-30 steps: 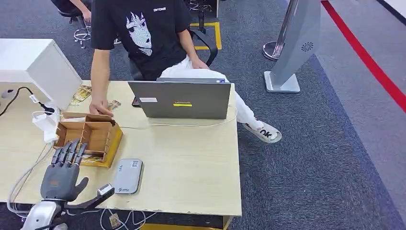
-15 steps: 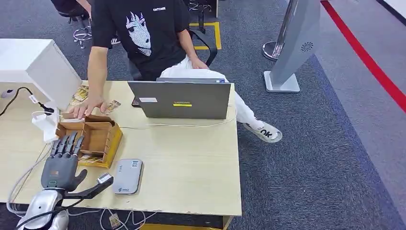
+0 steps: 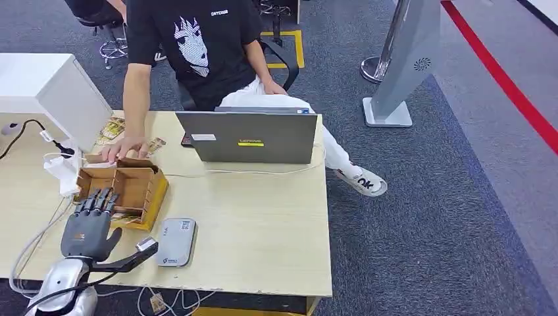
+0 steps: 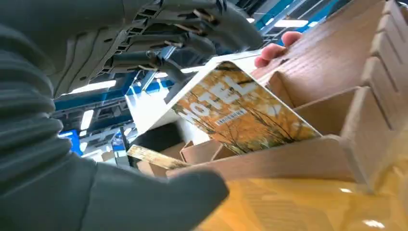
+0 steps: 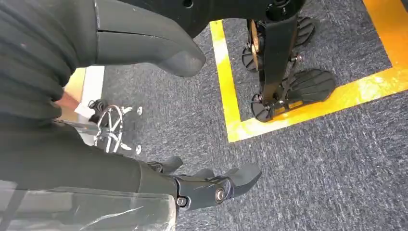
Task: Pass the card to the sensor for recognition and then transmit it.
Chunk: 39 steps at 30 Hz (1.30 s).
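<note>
The orange autumn-print "HOTEL" card [image 4: 240, 115] leans in a front slot of the brown cardboard divider box [image 3: 135, 186] on your pale wood surface [image 3: 263, 224]. Your left robot hand [image 3: 89, 224] reaches over it, fingers [image 4: 192, 43] spread, gripping nothing (a person's hand [image 3: 125, 148] steadies the box). The right robot hand [image 5: 211, 185] hangs loosely curled above carpet.
</note>
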Tool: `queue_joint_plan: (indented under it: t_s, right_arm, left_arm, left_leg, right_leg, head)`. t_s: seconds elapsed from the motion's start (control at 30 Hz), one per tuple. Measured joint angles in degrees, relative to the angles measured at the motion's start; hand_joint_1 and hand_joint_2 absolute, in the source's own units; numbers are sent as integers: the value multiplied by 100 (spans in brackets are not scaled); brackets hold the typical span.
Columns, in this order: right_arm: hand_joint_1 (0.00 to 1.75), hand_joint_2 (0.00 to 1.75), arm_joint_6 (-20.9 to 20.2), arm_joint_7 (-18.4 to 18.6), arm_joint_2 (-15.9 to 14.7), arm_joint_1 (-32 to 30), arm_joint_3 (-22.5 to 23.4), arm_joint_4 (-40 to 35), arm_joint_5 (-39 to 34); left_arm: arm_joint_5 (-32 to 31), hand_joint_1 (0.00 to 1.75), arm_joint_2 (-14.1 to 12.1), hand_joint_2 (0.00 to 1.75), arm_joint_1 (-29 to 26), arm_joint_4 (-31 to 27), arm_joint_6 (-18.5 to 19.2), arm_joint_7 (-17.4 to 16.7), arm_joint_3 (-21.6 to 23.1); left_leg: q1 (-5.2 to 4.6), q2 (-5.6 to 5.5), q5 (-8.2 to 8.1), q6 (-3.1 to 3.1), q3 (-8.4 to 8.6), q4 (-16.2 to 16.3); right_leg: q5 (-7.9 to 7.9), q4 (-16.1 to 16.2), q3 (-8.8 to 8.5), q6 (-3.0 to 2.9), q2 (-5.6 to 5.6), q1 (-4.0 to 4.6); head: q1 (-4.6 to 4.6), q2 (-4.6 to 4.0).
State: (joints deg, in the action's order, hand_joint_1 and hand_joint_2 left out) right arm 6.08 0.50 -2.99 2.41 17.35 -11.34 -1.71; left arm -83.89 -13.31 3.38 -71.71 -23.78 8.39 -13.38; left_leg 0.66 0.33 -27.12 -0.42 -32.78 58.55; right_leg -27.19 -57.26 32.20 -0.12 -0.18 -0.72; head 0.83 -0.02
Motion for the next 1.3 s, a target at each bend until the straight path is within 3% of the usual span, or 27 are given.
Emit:
queue_joint_plan:
  t_s: [1.13,1.3]
  right_arm:
    - [0,175,0,68,0,6,0,0,107]
    - [0,175,0,68,0,6,0,0,149]
  left_arm:
    - [125,175,-57,175,149,216,-22,44,66]
    - [153,175,-57,175,171,208,-227,55,66]
  left_leg:
    - [0,1,0,0,0,0]
    - [0,0,0,0,0,0]
  right_leg:
    - [0,0,0,0,0,0]
    - [0,0,2,0,0,0]
  head:
    - [0,0]
    - [0,0]
